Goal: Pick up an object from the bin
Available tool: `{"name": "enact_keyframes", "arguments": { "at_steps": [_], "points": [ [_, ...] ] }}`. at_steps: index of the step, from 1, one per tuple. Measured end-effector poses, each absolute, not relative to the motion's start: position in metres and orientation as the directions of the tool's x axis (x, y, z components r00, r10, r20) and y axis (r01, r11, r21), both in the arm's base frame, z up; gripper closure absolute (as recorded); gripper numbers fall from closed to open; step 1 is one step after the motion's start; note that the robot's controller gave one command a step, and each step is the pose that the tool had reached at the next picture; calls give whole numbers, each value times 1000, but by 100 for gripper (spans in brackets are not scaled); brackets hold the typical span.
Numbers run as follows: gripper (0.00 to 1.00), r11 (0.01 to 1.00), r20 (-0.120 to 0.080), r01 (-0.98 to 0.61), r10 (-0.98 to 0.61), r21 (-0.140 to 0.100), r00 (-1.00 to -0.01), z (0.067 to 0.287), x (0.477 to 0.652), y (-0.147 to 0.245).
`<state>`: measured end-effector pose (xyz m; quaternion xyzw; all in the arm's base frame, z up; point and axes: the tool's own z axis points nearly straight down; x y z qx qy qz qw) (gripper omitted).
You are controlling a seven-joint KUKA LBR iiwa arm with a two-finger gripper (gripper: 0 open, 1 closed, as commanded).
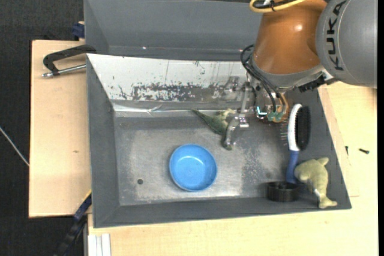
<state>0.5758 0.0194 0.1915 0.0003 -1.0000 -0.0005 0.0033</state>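
— Which thing is it going for?

— The nearest is a dark green thing (213,119), flat and pointed like a leaf, lying on the floor of the bin (103,147) close to the foot of the back wall, right of the middle. I can't make out what it is.

— And the pincer?

— The pincer (233,132) is down low in the bin, just beside the green thing's right end, perhaps touching it. Whether it is spread, pressed together or pinching the green thing, I cannot tell; the metal parts run into each other there.

— So nothing is picked up?

— I'd judge not. The green thing looks to be lying on the floor, not raised. The reach into the bin is done. What seems left is a sure grip, if there is none already, and then the lift clear of the bin.

— What else is around?

— A round blue bowl (192,168) sits open side up, in front and to the left, apart from the pincer. Towards the right wall lies a brush (295,129) with a white and blue handle. Near its lower end, in the front right corner, are a black ring (282,191) and a pale plush toy (317,178). Above them hangs the arm's orange cover (287,33).
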Motion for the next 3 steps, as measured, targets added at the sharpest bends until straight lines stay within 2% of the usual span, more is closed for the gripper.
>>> {"name": "enact_keyframes", "arguments": {
  "at_steps": [1, 2, 3],
  "points": [
    [0, 996, -3, -93, -93, 3, -996, 74, 568, 46],
    [100, 996, -12, -92, -92, 6, -996, 79, 571, 48],
    [100, 998, -16, -55, -55, 2, -998, 219, 583, 54]
  ]
}}
